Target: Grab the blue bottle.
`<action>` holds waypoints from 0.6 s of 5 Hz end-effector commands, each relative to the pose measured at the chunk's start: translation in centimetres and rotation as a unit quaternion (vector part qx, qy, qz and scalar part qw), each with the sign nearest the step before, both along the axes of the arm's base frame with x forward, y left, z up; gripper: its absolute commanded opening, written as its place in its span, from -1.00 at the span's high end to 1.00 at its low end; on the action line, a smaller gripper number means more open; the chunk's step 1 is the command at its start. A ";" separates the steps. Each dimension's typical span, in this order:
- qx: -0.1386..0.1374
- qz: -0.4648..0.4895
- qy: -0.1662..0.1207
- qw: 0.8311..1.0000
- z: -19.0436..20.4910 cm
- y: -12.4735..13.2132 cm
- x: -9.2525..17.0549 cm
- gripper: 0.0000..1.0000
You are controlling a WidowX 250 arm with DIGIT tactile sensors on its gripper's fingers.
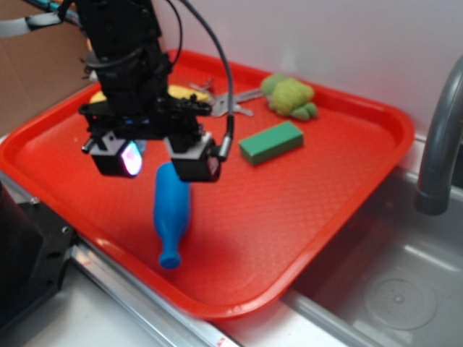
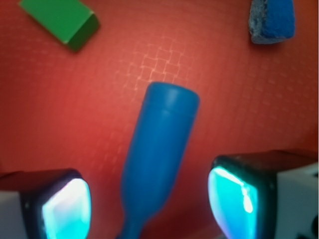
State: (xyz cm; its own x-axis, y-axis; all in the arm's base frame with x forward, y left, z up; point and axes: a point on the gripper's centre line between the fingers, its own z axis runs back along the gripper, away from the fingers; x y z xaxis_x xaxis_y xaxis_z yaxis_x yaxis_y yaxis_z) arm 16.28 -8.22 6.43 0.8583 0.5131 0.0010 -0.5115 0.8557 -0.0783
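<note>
Exterior view: the hand (image 1: 160, 160) is hanging over the red tray (image 1: 347, 195), centre-left of the frame, jaws apart and holding nothing. The bottle (image 1: 172, 212) is lying flat on the tray just below the hand. Its wide base is tucked under the right pad and its neck is pointing toward the lower edge of the frame, toward the tray's near rim. Its long axis is running nearly top-to-bottom in the picture with a slight tilt. A green block (image 1: 271, 142) is sitting right of centre, well apart from the bottle. A green plush toy (image 1: 291, 96) is lying in the upper middle, and metal keys (image 1: 231, 103) are sitting beside it. A grey faucet (image 1: 438, 144) is standing at the right edge over the sink (image 1: 391, 289).

Wrist view: the bottle (image 2: 158, 159) is lying between the two glowing pads (image 2: 65, 209), base at the upper centre and neck running off the bottom edge. There is a gap on both sides, so nothing is touching it. The pads are sitting across the long axis, about at the taper, so the closing line looks right. Judging from this, the hand probably needs to come down further before closing. A block (image 2: 62, 22) is showing upper left, and a blue sponge (image 2: 273, 21) upper right, both clear of the pads.
</note>
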 end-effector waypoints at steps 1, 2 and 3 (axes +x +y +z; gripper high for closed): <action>0.036 0.017 0.025 0.999 -3.4 0.9 2.6 -1.00; 0.043 0.020 0.043 0.998 -4.7 1.4 3.0 -1.00; 0.038 -0.011 0.050 0.998 -2.8 1.4 2.6 1.00</action>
State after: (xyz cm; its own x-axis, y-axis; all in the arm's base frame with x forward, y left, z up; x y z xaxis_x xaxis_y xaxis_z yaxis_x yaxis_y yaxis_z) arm 17.90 -6.70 2.89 0.8664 0.4936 -0.0758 -0.4885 0.8692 0.0762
